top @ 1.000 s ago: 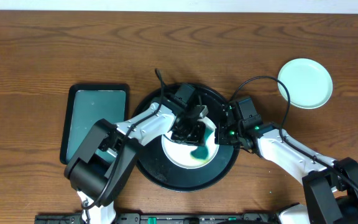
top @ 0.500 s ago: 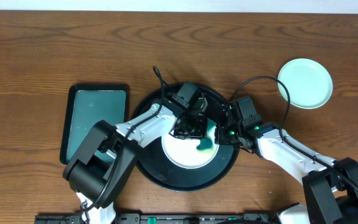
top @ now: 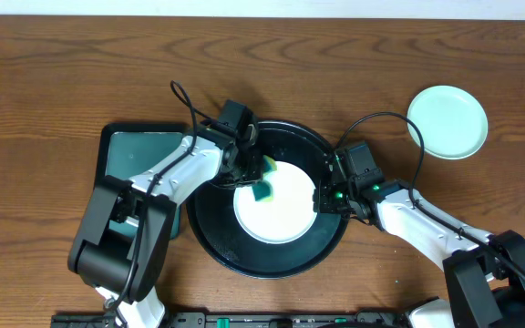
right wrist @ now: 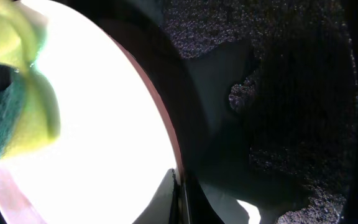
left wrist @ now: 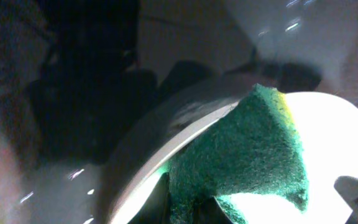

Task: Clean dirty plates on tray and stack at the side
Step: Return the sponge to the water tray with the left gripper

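Black tray carries the white plate; mint plate sits well apart on the table. Right gripper pinches the white plate's rim; left gripper is clamped on the sponge at its upper-left edge. We judge that hard scrubbing could pry the plate loose.

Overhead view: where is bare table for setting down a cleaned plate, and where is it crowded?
Free: bare wood along the far edge, left of the mint-green plate. Crowded: the round tray, with white plate, sponge, both arms.
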You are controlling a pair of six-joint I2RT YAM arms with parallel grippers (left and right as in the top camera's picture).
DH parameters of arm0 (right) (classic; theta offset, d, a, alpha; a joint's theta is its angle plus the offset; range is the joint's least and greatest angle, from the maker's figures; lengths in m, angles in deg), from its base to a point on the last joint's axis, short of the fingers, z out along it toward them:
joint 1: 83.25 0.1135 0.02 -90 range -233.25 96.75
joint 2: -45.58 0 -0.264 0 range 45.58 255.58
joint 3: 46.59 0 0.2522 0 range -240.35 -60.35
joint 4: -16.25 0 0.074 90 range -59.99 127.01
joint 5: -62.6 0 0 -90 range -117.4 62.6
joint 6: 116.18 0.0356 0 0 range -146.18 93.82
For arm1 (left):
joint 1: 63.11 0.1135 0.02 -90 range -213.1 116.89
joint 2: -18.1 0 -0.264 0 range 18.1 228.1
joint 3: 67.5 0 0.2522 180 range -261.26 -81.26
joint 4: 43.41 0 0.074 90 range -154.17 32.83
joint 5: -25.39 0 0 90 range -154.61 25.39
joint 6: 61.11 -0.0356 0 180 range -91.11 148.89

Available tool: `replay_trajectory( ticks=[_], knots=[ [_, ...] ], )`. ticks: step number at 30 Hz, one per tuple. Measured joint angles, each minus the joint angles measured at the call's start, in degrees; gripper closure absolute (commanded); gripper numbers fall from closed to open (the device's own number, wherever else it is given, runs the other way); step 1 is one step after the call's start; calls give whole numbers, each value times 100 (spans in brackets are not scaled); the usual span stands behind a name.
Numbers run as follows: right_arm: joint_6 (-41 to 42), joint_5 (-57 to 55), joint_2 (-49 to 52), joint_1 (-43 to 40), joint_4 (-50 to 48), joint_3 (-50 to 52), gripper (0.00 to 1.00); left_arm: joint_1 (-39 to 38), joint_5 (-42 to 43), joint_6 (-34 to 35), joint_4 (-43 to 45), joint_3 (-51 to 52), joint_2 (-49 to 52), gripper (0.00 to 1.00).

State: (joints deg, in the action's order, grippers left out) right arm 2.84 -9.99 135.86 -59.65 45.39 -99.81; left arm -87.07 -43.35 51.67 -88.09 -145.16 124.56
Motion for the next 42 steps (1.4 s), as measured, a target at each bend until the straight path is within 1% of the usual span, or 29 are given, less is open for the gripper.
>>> replay_trajectory(
  ticks=[8, 15, 18, 20, 24, 30, 34, 42],
  knots=[
    [0, 11, 0, 0, 0, 0, 98, -13, -557, -192, -1034, -13, -466, 93],
    [0, 13, 0, 0, 2, 0, 98, 199, -1139, -179, -1648, -13, -1934, 93],
    [0, 13, 0, 0, 2, 0, 98, 479, -1421, -162, -1836, -13, -2398, 93],
    [0, 13, 0, 0, 2, 0, 98, 748, -1576, -160, -1934, -13, -2505, 93],
    [0, 13, 0, 0, 2, 4, 99, 1388, -1768, -160, -2017, -11, -2435, 93],
    [2, 15, 0, 0, 2, 7, 99, 2371, -1910, -160, -1875, -11, -2059, 93],
    [0, 15, 0, 0, 2, 7, 98, 2634, -1952, -160, -1676, -11, -1563, 93],
    [0, 15, 0, 0, 2, 7, 98, 2658, -1976, -162, -1224, -11, -367, 93]
  ],
)
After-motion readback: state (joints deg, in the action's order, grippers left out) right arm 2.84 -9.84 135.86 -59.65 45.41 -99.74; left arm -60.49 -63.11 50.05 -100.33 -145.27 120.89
